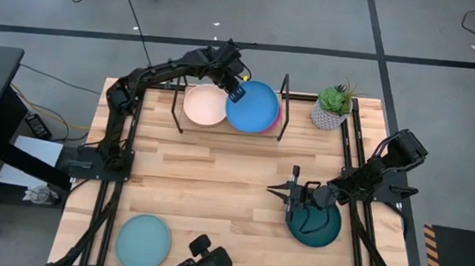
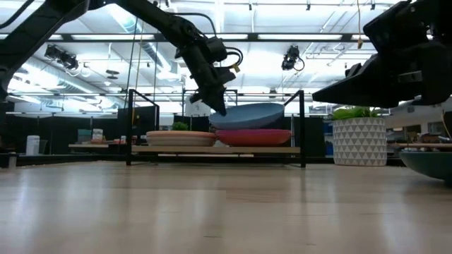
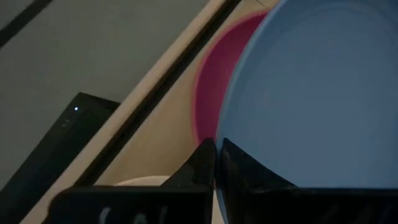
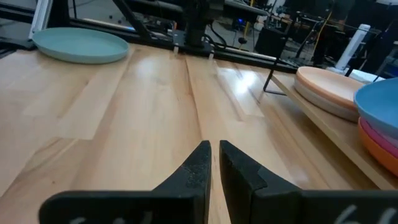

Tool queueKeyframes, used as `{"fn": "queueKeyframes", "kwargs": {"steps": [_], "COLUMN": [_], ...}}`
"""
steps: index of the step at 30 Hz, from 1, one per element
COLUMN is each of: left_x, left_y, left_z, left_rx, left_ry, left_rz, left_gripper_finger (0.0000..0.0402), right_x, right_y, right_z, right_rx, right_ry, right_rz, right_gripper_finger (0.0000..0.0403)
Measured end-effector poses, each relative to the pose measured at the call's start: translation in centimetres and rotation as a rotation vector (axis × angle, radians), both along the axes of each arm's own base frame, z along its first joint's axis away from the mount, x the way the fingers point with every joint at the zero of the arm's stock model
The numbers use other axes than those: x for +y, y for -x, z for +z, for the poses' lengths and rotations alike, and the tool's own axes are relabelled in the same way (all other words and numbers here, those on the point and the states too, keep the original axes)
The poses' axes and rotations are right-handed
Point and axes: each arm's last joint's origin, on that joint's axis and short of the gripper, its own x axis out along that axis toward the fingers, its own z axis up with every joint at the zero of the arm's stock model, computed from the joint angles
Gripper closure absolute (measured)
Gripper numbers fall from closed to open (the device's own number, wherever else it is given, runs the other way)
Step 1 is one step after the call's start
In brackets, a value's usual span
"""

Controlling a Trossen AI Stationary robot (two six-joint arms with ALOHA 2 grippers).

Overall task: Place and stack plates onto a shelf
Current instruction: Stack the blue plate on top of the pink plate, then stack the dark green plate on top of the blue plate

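Left gripper (image 1: pixel 236 91): clenching the blue plate (image 1: pixel 254 106) by its rim, tilted above the magenta plate (image 2: pixel 257 136) at the shelf's (image 2: pixel 212 149) right end.
Right gripper (image 1: pixel 294 195): fingers pressed together, empty, hovering beside the dark teal plate (image 1: pixel 315 226) near the table's (image 1: pixel 206 191) right edge.

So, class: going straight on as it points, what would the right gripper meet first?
Only bare tabletop lies ahead of the right gripper, then probably the left arm's base; depth is unclear.

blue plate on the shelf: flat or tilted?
Tilted. Low view shows the blue plate lower on the left gripper side, resting on the magenta plate.
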Motion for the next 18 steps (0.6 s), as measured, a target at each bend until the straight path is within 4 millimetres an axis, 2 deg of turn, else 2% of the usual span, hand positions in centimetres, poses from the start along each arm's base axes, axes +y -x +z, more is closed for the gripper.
{"fn": "queueKeyframes", "kwargs": {"steps": [5, 13, 16, 18], "left_x": [-0.2, -0.6, -1.5, -3.1], "left_y": [-0.8, -1.7, -1.5, -1.9], "left_z": [0.2, 0.7, 1.5, 2.0], "left_rx": [-0.045, -0.071, -0.105, -0.124], "left_ry": [-0.059, -0.137, -0.085, -0.045], "left_rz": [-0.02, -0.032, -0.157, -0.284], "left_gripper_finger": [0.0367, 0.0263, 0.0244, 0.0241], "right_x": [0.0, 0.0, 0.0, 0.0], "right_y": [0.0, 0.0, 0.0, 0.1], "right_z": [0.0, 0.0, -0.2, -0.3], "right_rx": [0.002, 0.009, 0.025, 0.041], "right_ry": [0.011, 0.028, 0.041, 0.061], "right_rz": [0.002, 0.005, 0.006, 0.005], "right_gripper_finger": [0.0364, 0.0365, 0.0365, 0.0365]}}
